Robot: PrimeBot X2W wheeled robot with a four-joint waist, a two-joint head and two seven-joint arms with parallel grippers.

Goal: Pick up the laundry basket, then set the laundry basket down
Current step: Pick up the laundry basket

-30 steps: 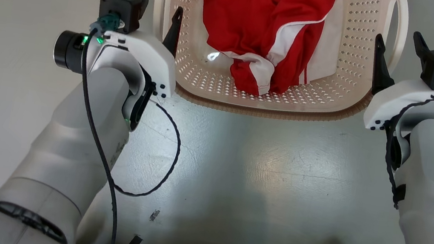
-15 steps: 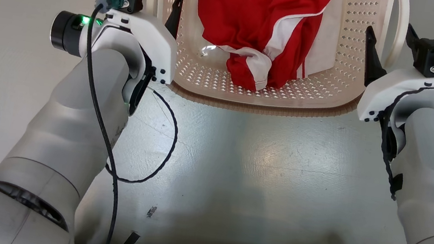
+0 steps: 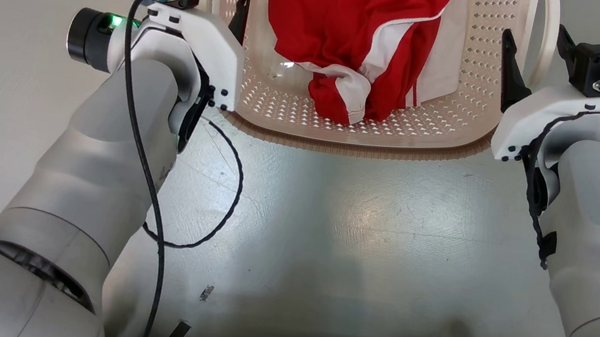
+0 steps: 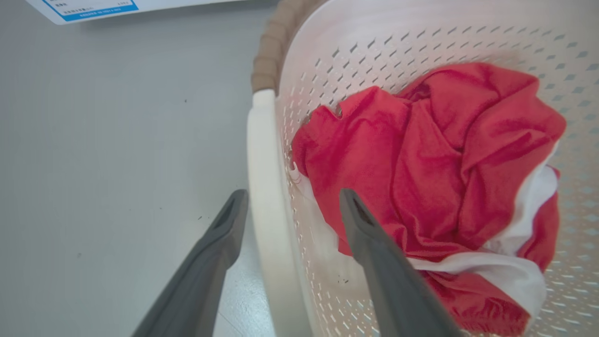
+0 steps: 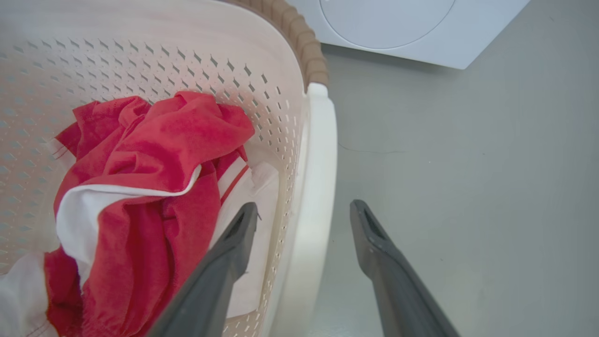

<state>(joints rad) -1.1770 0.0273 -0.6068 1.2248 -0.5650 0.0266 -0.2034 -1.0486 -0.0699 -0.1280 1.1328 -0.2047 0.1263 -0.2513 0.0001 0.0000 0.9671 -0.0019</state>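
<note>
Grey floor [image 3: 364, 214]; blue-edged label [image 4: 93, 7] unreadable; left hand [image 4: 292, 196], right hand [image 5: 304, 207] spread astride laundry basket [image 3: 472, 87] handles [image 4: 264, 187].

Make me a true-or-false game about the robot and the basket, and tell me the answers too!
1. The laundry basket holds red and white clothing. True.
2. The left gripper is clamped shut on a handle. False: its jaws stand open, one on each side of the handle.
3. The right gripper has open jaws astride the other handle. True.
4. The basket is blue. False: it is cream-white with a brown rim.
</note>
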